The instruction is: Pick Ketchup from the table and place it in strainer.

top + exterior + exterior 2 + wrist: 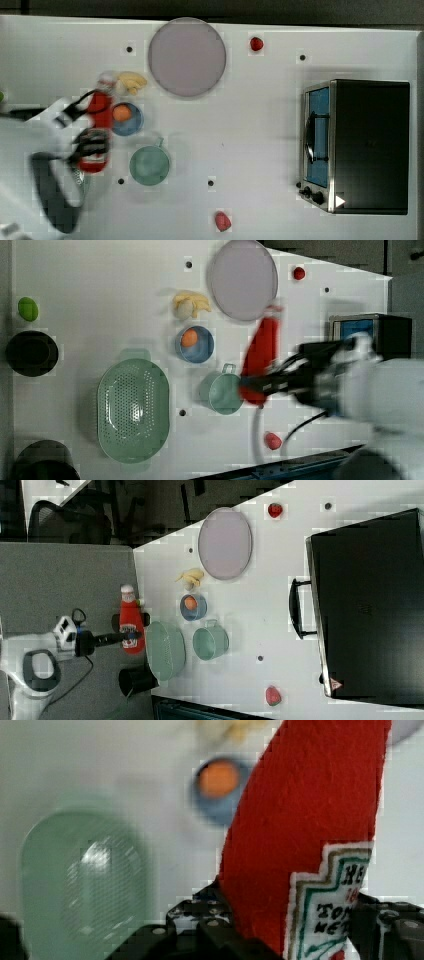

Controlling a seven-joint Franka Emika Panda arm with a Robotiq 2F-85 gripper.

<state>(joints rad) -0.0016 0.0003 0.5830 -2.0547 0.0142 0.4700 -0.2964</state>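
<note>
The Ketchup (262, 347) is a red squeeze bottle with a white cap and a white label, held up off the table. My gripper (255, 385) is shut on its lower body, and the cap points away from the arm. In the wrist view the Ketchup (310, 810) rises between the black fingers (200, 922). The strainer (132, 410), a pale green oval colander, rests on the white table toward the left view's lower left. In the right view the Ketchup (131, 620) hangs just beside the strainer (165, 650), on the right view's left of it. The wrist view has the strainer (85, 880) off to one side of the bottle.
A pale mint-green cup (222, 392) and a blue bowl with an orange ball (195, 344) stand between bottle and strainer in the left view. A grey plate (243, 280), bananas (192, 304), two red fruits (256, 44) (222, 221) and a black oven (370, 145) are also on the table.
</note>
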